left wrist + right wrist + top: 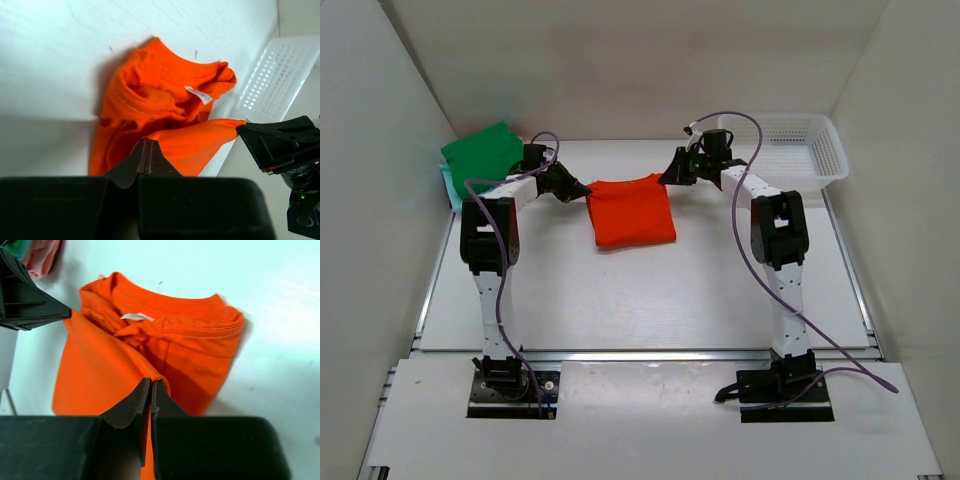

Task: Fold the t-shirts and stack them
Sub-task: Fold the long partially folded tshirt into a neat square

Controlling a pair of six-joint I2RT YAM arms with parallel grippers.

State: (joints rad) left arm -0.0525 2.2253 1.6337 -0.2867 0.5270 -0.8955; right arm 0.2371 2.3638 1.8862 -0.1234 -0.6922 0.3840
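The bright orange short-sleeved cloth t-shirt point(632, 215) lies on the white table point(650, 300), in the middle of its far half. It is between the folded green t-shirt point(480, 150) at the far left and the white plastic mesh basket point(837, 150) at the far right.

One edge is pinched at both ends. The left gripper point(148, 147) is closed tightly on the left corner and the right gripper point(151, 387) on the right corner, with only thin cloth between the jaws. The two corners are probably held together so that this edge can be laid toward the far side as one even fold.

The shirt is already narrowed to a rough rectangle. The collar with its white label is seen in the wrist views, and soft creases are gathered under it. A folded pink t-shirt point(44, 260) is seen at the left.
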